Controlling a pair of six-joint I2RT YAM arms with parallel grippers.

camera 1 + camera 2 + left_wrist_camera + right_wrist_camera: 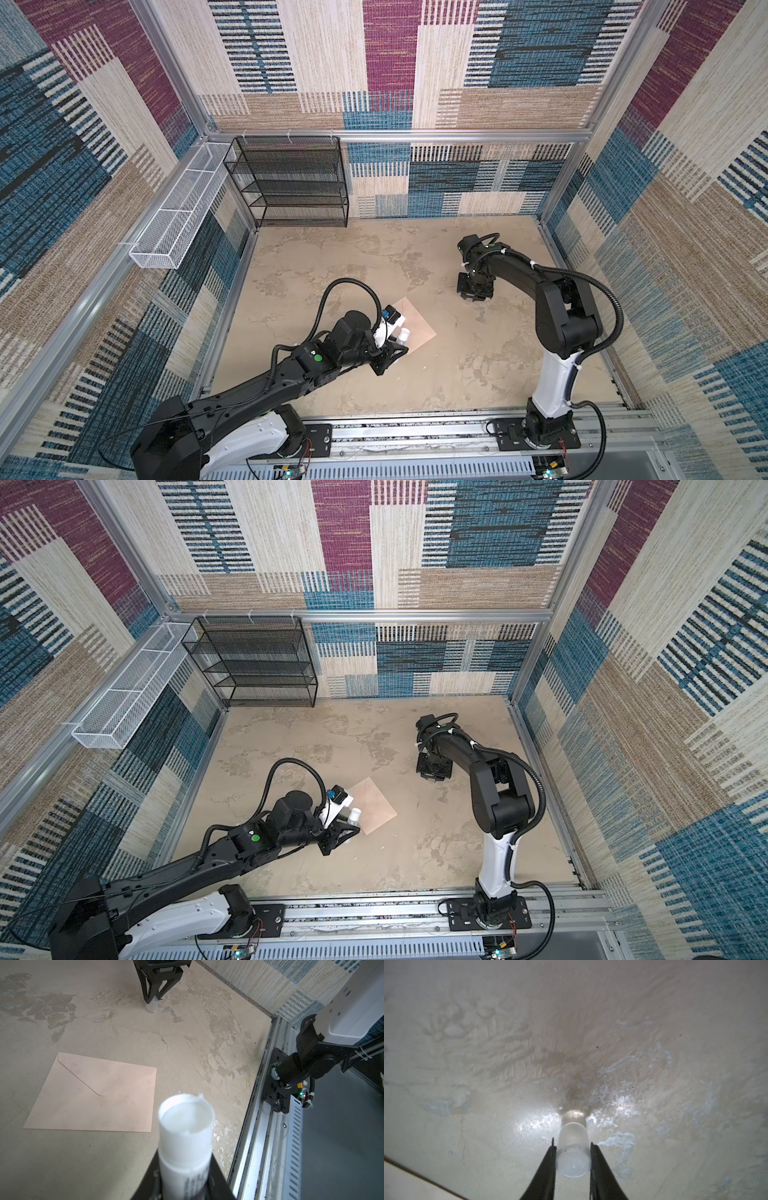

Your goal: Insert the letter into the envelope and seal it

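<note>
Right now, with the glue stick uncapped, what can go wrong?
The uncapped glue stick in the left tool hangs near the envelope; it may smear the paper.
The right tool pinches the small cap only at its tips; it may slip out.
The flap lies down, but whether it sticks cannot be seen.

We count: envelope, one; glue stick, one; cap, one; left gripper, right gripper, two; mesh shelf, one; wire basket, one.
</note>
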